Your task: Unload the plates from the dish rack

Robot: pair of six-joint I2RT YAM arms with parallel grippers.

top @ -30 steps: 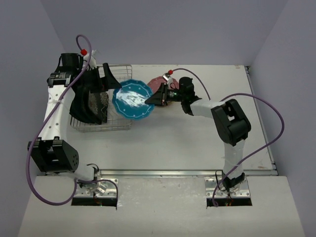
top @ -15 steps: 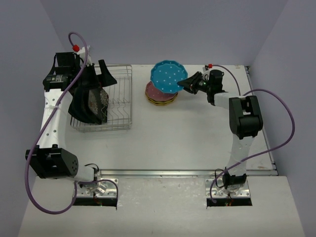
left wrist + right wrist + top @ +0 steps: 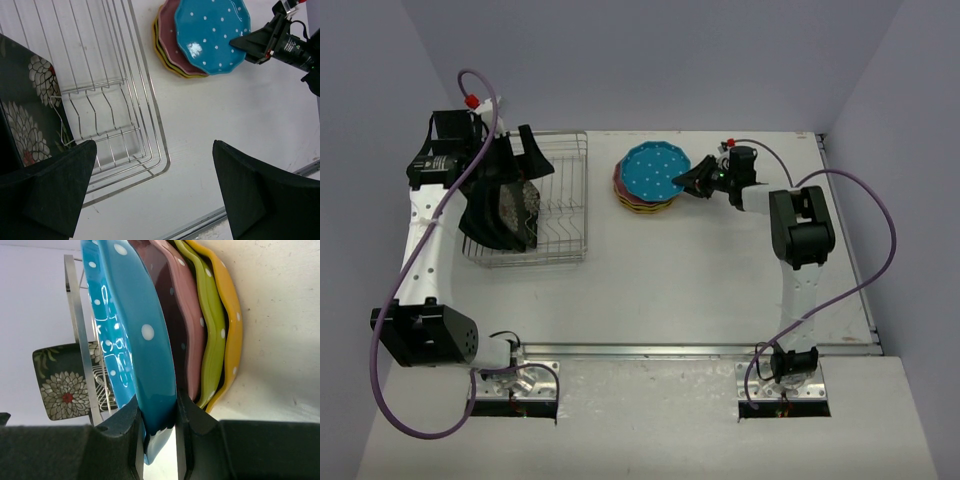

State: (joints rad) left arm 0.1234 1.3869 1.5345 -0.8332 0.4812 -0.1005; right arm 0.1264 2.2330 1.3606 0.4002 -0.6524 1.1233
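Two grippers: right gripper (image 3: 159,412) pinches blue dotted plate (image 3: 655,170) by rim atop stacked plates (image 3: 166,47); left gripper (image 3: 155,187) spread above dish rack (image 3: 127,107).

Top external: high behind both arm bases, facing down over the table (image 3: 700,270). Left wrist: well above the dish rack (image 3: 100,85), facing down past the left gripper (image 3: 154,145). Right wrist: very close, edge-on to the blue dotted plate (image 3: 135,340) in the right gripper (image 3: 157,405). All views share that plate.
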